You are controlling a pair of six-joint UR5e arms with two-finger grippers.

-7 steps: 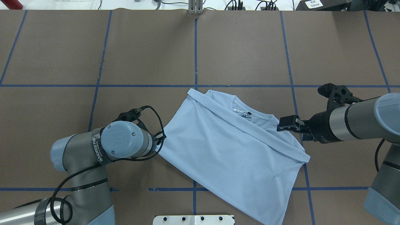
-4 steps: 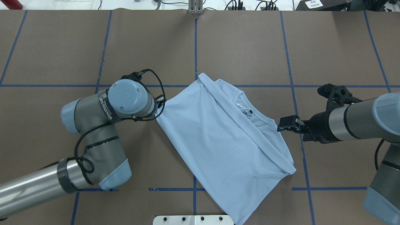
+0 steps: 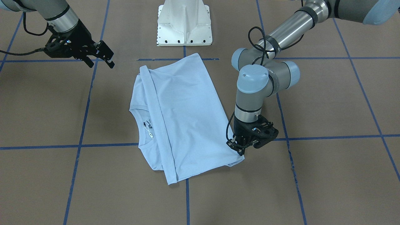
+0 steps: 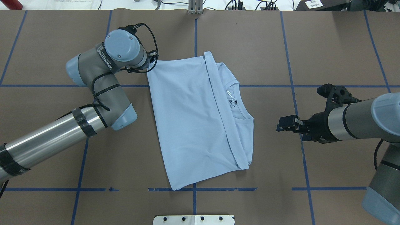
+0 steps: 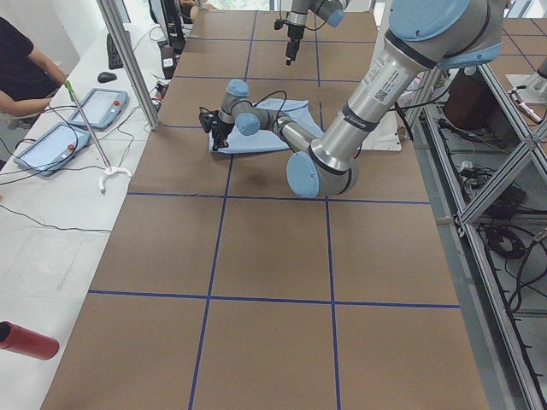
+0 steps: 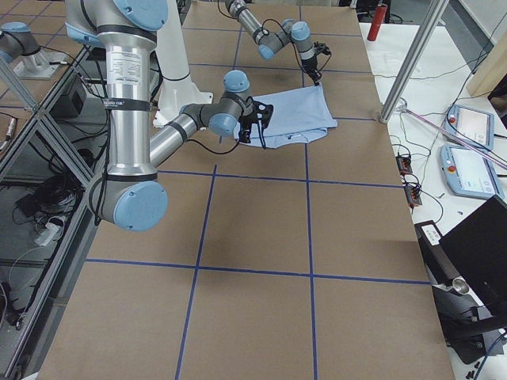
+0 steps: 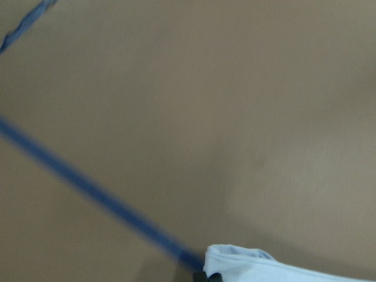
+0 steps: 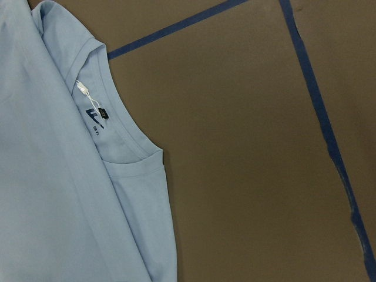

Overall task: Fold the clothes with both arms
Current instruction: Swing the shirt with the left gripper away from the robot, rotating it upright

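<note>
Overhead exterior, smooth folded light-blue T-shirt (image 4: 190, 125), matte brown table (image 4: 328, 47)

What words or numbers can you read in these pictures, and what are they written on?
"WANJEED", as far as I can make it out: on the black band round the left arm.
Dark print on the neck label of the T-shirt: too small to read.
White tag beyond the table's far edge: too blurred to read.

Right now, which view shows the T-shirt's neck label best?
Right wrist-mounted: the neck label on the T-shirt is close and sharp. Overhead and front-facing show it tiny; side and left wrist views miss it.
</note>
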